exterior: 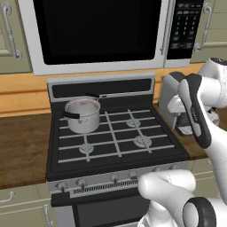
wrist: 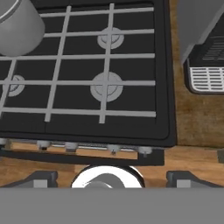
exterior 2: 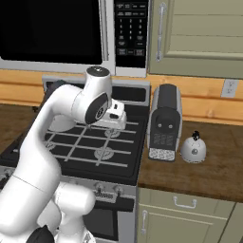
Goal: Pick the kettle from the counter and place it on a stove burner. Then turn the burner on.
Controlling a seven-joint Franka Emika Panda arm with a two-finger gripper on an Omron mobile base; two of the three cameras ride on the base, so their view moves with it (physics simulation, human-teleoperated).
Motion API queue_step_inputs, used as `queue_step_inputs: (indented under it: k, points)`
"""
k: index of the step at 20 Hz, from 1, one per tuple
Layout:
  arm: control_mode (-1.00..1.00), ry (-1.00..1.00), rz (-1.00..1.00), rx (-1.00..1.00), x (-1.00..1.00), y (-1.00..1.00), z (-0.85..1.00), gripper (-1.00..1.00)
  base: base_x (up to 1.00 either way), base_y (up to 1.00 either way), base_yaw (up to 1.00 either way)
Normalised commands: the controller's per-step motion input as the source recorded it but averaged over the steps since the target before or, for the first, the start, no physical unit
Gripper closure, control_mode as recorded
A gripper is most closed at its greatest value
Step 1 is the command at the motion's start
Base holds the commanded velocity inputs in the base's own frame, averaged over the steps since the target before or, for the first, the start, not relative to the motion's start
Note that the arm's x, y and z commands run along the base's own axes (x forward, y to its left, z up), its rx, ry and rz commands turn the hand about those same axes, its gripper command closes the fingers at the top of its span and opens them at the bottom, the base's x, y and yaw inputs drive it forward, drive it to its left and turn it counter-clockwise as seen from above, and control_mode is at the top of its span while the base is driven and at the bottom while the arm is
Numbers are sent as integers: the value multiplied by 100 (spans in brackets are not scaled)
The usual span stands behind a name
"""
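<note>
Probably light, rigid, slick: kettle (exterior 2: 193, 148), right of frame on counter (exterior 2: 209, 175); best taken by arched handle. Pincer (wrist: 109, 178) spread wide, empty.

Simulated kitchen under even light. Behind the stove, an orange-tan wooden backsplash wall (exterior 2: 199, 102) carrying a white electrical outlet (exterior 2: 230, 87). Overhead, a white microwave with black glass door (exterior: 97, 31) and keypad, flanked by pale beige-green upper cabinets with silver bar handles (exterior 2: 199, 33). Below, matching beige-green lower cabinet fronts with handles (exterior 2: 185, 213).
</note>
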Motion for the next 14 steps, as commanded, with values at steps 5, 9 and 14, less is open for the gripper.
queue_step_inputs:
  k: [5,9,14]
  points:
    - [-100,-2,0,3,-24,-60,-8,-100,0,0,0]
    - [-100,0,0,1,-15,-59,-18,-100,0,0,0]
    - [-100,-1,0,0,-6,-56,-23,-100,0,0,0]
